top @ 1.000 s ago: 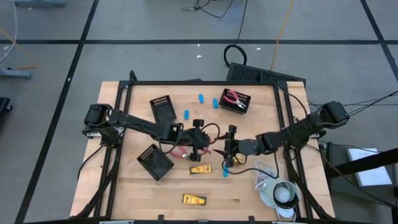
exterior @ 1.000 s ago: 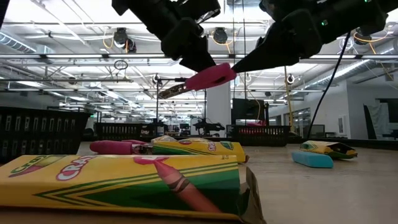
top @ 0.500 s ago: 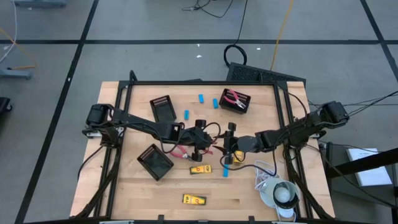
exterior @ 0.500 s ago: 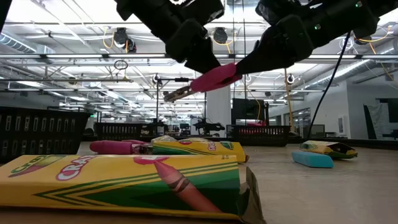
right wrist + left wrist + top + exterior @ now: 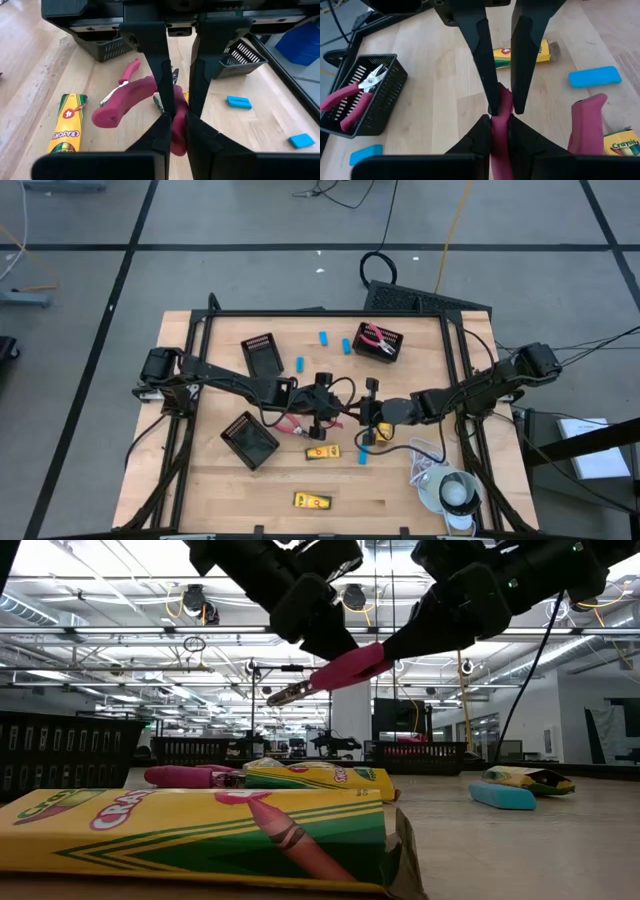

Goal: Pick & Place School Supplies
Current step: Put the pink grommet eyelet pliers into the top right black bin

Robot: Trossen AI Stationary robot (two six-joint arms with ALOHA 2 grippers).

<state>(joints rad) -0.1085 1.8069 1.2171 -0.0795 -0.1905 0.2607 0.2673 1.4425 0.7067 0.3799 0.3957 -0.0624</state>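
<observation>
While lifted above table centre: pink pliers (image 5: pixel 345 668), clamped at one handle by left gripper (image 5: pixel 499 120), at the same one by right gripper (image 5: pixel 174 122); likely a handover. Destination presumably far tray (image 5: pixel 381 342), already holding a similar pair.

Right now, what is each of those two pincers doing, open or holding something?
Left pincer: closed on the raised pink-handled pliers.
Right pincer: closed on the same pliers' handle; both hold them above the table.
</observation>
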